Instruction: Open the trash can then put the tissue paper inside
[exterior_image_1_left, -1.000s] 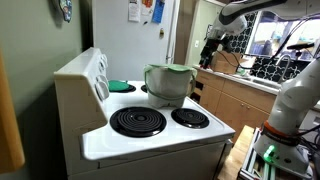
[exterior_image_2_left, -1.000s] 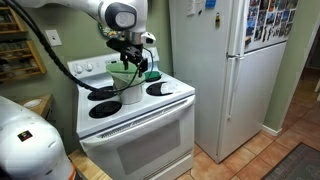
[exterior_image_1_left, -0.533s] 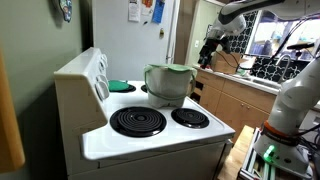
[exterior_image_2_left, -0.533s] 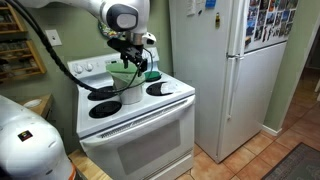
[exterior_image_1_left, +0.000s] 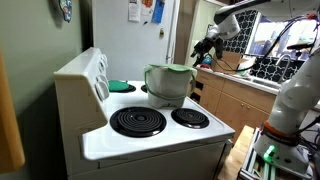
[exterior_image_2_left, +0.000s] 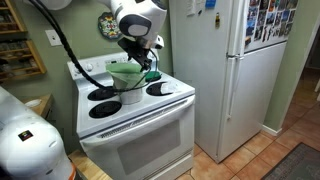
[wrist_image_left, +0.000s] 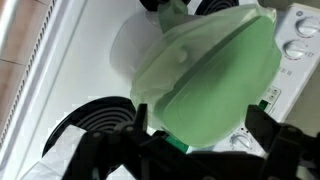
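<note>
Evidently the change is all in the wrist, not on the stove (exterior_image_1_left: 160, 142). Farthest left in an exterior view, the flat green disc (exterior_image_1_left: 118, 86) lies on the stove top as it did half a second ago. The trash can (exterior_image_1_left: 170, 88) beside it stands where it stood, upright toward the back of the top. Its pale green lid (exterior_image_1_left: 171, 70) is apparently down on the rim.

Right of it and higher, the gripper (exterior_image_1_left: 203, 49) no longer hangs straight down; it has tipped so its fingers aim slantwise toward the can. In an exterior view from the front, the arm has swung round. The gripper (exterior_image_2_left: 137, 52) hovers just above the lid (exterior_image_2_left: 125, 70), near it but, as far as I can tell, not touching.

The wrist view agrees. The lid (wrist_image_left: 215, 70) fills the picture (seen at a slant, which fits the tilt), with the grey body (wrist_image_left: 128, 55) at its left. The fingers (wrist_image_left: 105, 150) stand spread wide at the bottom edge, holding nothing.

So the task looks to be at its first step. The new tilt reads as lining up to catch the lid's edge and swing it back on its hinge. I can find the tissue paper on a burner.
</note>
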